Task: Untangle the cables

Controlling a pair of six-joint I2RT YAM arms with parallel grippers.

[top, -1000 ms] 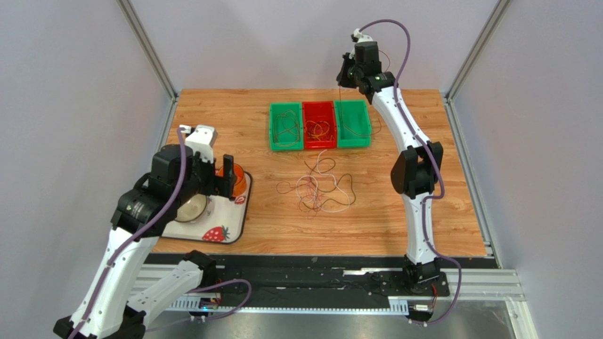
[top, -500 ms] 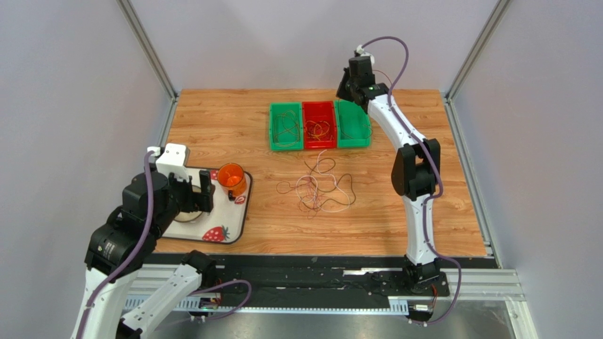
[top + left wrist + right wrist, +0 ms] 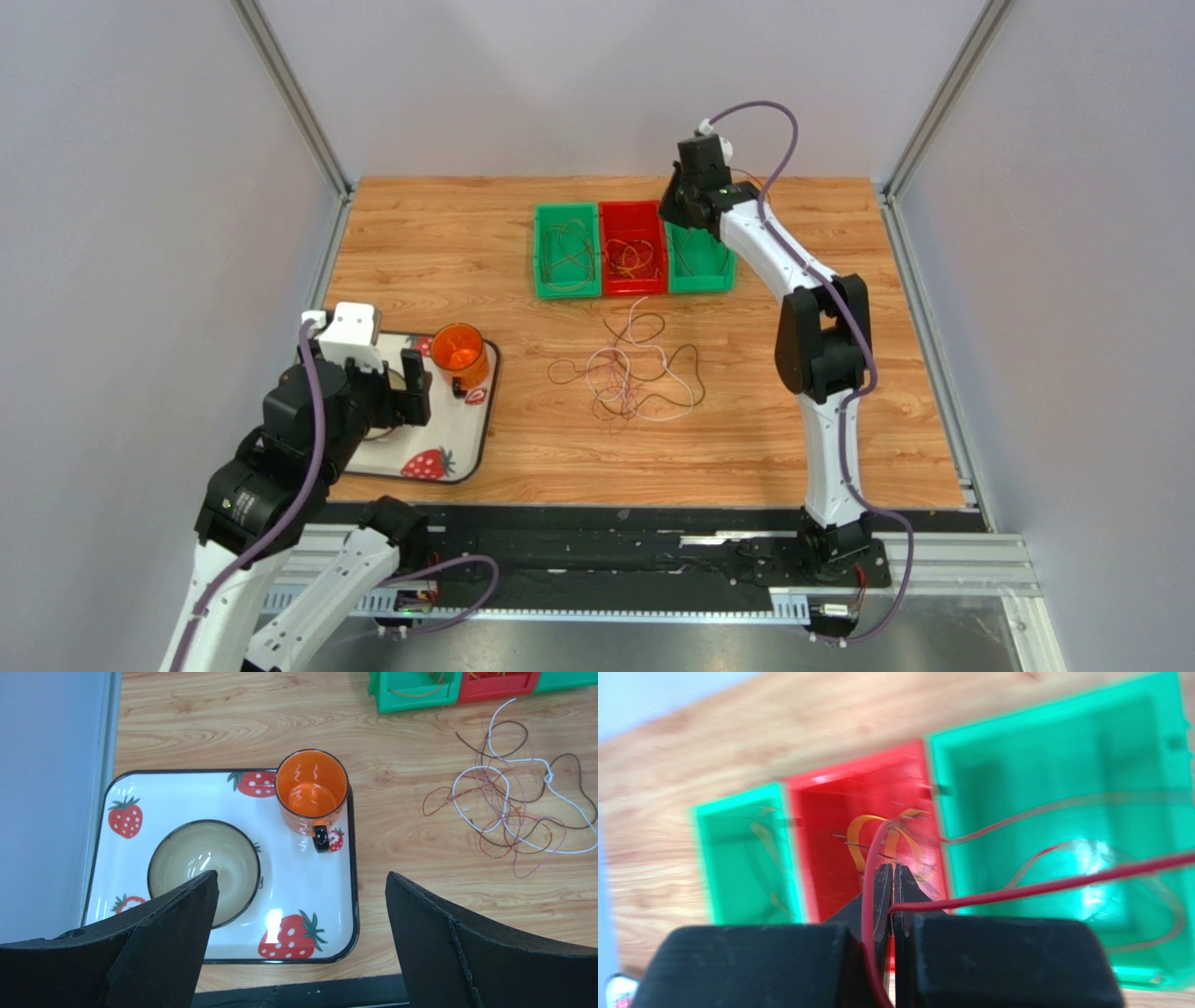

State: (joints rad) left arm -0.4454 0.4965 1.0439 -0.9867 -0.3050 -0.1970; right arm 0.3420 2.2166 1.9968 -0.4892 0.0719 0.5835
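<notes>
A tangle of thin cables (image 3: 631, 371), whitish, brown and dark red, lies on the wooden table in front of the bins; it also shows in the left wrist view (image 3: 516, 815). My right gripper (image 3: 892, 882) is shut on a red cable (image 3: 1046, 889), held above the red bin (image 3: 861, 854) and the right green bin (image 3: 1081, 805); in the top view it is over the bins at the back (image 3: 690, 196). Yellow and orange cables lie in the red bin (image 3: 631, 252). My left gripper (image 3: 302, 903) is open and empty above the strawberry tray (image 3: 295, 903).
Three bins stand in a row at the back: left green (image 3: 565, 254), red, right green (image 3: 701, 259). The tray (image 3: 456, 448) at the front left carries an orange mug (image 3: 457, 350) and a beige bowl (image 3: 203, 871). Grey walls enclose the table.
My left arm has drawn back a little toward the near left edge, uncovering the mug. My right gripper has moved lower and slightly toward the front over the bins, still holding the red cable.
</notes>
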